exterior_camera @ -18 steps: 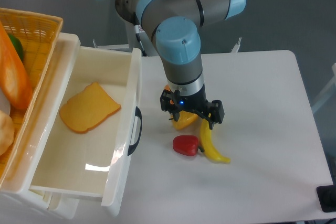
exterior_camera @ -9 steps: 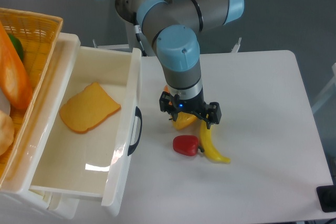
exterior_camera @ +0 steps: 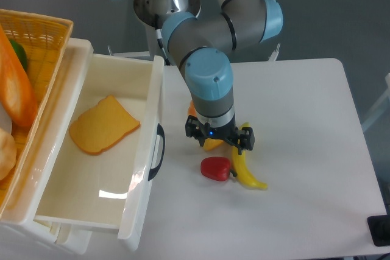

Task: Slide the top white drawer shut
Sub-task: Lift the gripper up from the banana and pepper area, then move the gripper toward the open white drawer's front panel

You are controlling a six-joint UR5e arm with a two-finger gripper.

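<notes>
The top white drawer (exterior_camera: 148,150) is pulled far out of the cabinet toward the right, its black curved handle (exterior_camera: 158,151) facing the table. A slice of orange toast (exterior_camera: 102,125) lies inside it. My gripper (exterior_camera: 218,140) hangs about a hand's width right of the handle, high over a yellow pepper (exterior_camera: 211,145) and a banana (exterior_camera: 244,168). Its fingers are visible below the wrist, and they are wide open.
A red pepper (exterior_camera: 215,168) lies beside the banana, below the gripper. A yellow wicker basket (exterior_camera: 33,35) with bread and a green item sits on the cabinet at the left. The white table (exterior_camera: 304,150) stretches to the right.
The arm has shifted slightly, with the gripper a little lower and closer to the yellow pepper. The drawer and the food have not moved.
</notes>
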